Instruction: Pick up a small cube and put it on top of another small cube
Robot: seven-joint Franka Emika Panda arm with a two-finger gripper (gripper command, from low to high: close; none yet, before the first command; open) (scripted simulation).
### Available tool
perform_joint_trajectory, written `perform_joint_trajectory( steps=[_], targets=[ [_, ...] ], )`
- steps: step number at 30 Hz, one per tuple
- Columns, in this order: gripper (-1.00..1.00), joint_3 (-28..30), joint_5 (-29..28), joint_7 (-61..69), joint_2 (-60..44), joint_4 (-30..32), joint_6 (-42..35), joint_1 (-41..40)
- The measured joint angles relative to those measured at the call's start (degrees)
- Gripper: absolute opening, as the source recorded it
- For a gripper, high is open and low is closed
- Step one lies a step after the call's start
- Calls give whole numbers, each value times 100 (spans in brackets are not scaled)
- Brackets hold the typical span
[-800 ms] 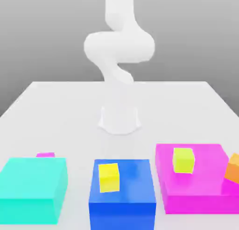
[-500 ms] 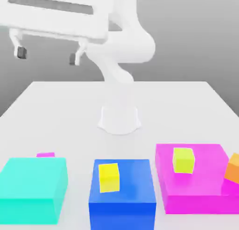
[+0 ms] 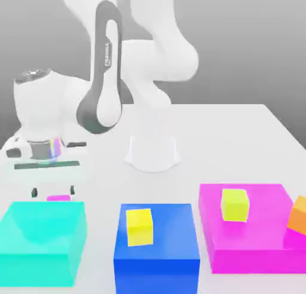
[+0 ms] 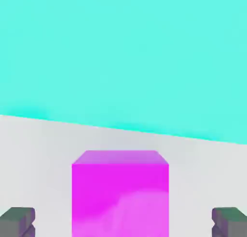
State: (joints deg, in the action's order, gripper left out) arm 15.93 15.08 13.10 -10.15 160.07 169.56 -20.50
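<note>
The small magenta cube (image 3: 58,198) sits on the white table just behind the big cyan block (image 3: 42,242), at the exterior view's left. My gripper (image 3: 54,191) hangs right over it, open, one fingertip on each side and apart from it. In the hand view the magenta cube (image 4: 120,192) lies between the two dark fingertips (image 4: 17,221) of the gripper (image 4: 123,222), with the cyan block (image 4: 123,58) beyond it. The small yellow cube (image 3: 139,227) rests on top of the big blue block (image 3: 156,245) in the front middle.
A large flat magenta block (image 3: 251,236) at the exterior view's right carries a lime-yellow cube (image 3: 234,204), with an orange cube (image 3: 298,215) at its right edge. The arm's white base (image 3: 153,152) stands mid-table.
The hand has dropped from high at the upper left to just above the table, and its open fingers now flank the small magenta cube. No cube has moved.
</note>
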Motion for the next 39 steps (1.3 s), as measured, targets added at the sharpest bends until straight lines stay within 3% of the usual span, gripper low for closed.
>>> perform_joint_trajectory(
  steps=[2, 3, 10, 17, 27, 33, 39],
  targets=[
    [0, -601, 391, 308, -405, -87, 330, -512],
    [-100, -775, 483, 382, -524, -112, 429, -666],
    [-100, -766, 487, 381, -513, -110, 407, -655],
    [-100, 20, -1233, -852, 775, 136, -611, -361],
    [-100, 195, -1122, 159, -304, -1744, -2288, -964],
    [-100, 130, -1319, -274, -626, -2987, -3544, -784],
    [-100, -226, -1307, -1510, -81, -2914, -3835, -99]
  ],
)
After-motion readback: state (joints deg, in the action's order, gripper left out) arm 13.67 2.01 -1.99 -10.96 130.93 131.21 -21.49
